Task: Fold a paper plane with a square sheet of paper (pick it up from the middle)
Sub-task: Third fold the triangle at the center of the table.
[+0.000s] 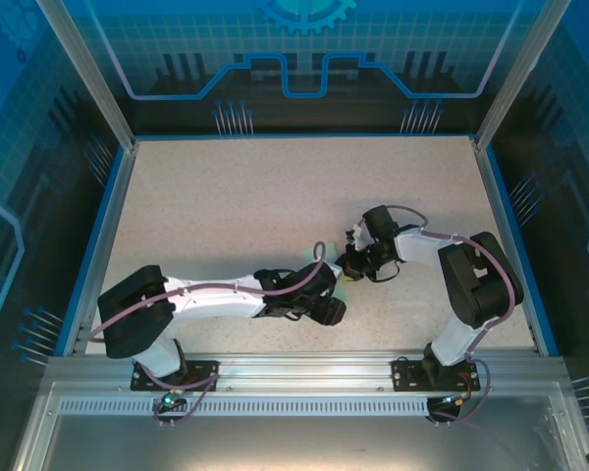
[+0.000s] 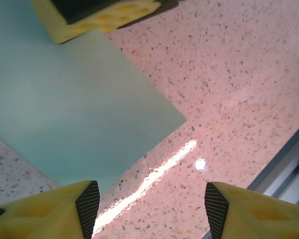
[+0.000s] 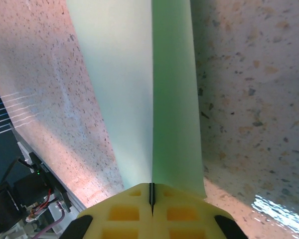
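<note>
Overhead: both arms reach in to mid-surface point(image 1: 226, 196), and their tips meet just right of centre. The left hand point(image 1: 331, 306) lies nearer the bases. The right hand point(image 1: 351, 267) sits just beyond it. The paper is mostly hidden beneath them from this angle.

Left wrist view: the sheet of paper point(image 2: 74, 109), pale mint and unmarked, lies on the speckled surface. One corner points right. The left hand's two yellow fingertips point(image 2: 65, 209) are spread wide apart, low over the sheet's near edge, with nothing between them. One sits over the paper's edge, the other over bare surface. At the sheet's far edge, a yellow finger point(image 2: 99, 15) of the right hand is on the paper.

Right wrist view: the right hand's fingertips are pressed together with no gap, pinching the edge of the sheet point(image 3: 134, 89). A straight line runs up the paper from the pinch, paler on its left and deeper green on its right. Whether it is a crease or a bend, I cannot tell. A shadow lies on the surface along the sheet's right side.
</note>
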### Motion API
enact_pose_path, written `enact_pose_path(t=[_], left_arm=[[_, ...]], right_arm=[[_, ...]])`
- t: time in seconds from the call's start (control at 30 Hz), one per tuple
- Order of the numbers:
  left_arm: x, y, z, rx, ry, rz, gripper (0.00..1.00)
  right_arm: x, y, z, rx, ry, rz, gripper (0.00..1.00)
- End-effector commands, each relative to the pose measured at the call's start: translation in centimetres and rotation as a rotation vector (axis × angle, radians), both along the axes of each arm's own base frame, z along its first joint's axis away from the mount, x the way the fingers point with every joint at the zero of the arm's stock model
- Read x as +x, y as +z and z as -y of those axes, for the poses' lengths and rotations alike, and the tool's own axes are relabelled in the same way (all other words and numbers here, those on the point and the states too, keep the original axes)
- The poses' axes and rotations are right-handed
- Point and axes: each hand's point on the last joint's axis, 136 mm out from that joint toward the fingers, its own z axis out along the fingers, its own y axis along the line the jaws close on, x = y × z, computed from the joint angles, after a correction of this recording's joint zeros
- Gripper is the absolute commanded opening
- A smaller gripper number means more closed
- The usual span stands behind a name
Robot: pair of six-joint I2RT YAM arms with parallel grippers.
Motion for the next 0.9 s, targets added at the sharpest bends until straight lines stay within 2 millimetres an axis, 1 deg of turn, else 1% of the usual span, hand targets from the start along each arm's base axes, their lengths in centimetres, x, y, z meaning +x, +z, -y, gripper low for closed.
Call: enact_pose_path(t=[0.0,0.1,0.2,0.3,0.47,0.53,0.6,0.77,0.87], left_arm=[[1.4,-0.3,0.3,0.099,-0.015,0.101,0.64],[1.7,-0.6,1.2,0.108,-0.019,0.117,0.65],[2.2,-0.7,1.7,0.119,-0.009,0.135,0.68],[2.6,-0.9,1.6,0.144,0.004,0.148,0.71],[3.0,-1.5,1.3,0.195,0.025,0.160,0.69],[3.3,-1.4,1.1,0.204,0.042,0.169,0.66],[3.4,-1.1,0.9,0.197,0.058,0.175,0.60],[3.5,0.0,0.2,0.164,0.088,0.199,0.40],[3.4,0.2,-0.2,0.163,0.093,0.206,0.31]], right_arm=[[-0.1,0.9,-0.1,0.042,-0.020,-0.017,0.04],[0.0,1.0,-0.1,0.044,-0.020,-0.018,0.04],[-0.1,0.9,-0.1,0.042,-0.017,-0.022,0.04],[0.1,0.9,-0.2,0.048,-0.018,-0.023,0.05],[0.1,0.9,-0.1,0.041,-0.018,-0.023,0.05],[0.2,0.9,-0.2,0.041,-0.015,-0.021,0.05],[0.0,0.7,-0.1,0.034,-0.015,-0.024,0.05],[0.0,0.1,0.4,0.001,-0.018,-0.030,0.07],[-0.2,0.0,0.6,-0.011,-0.020,-0.030,0.08]])
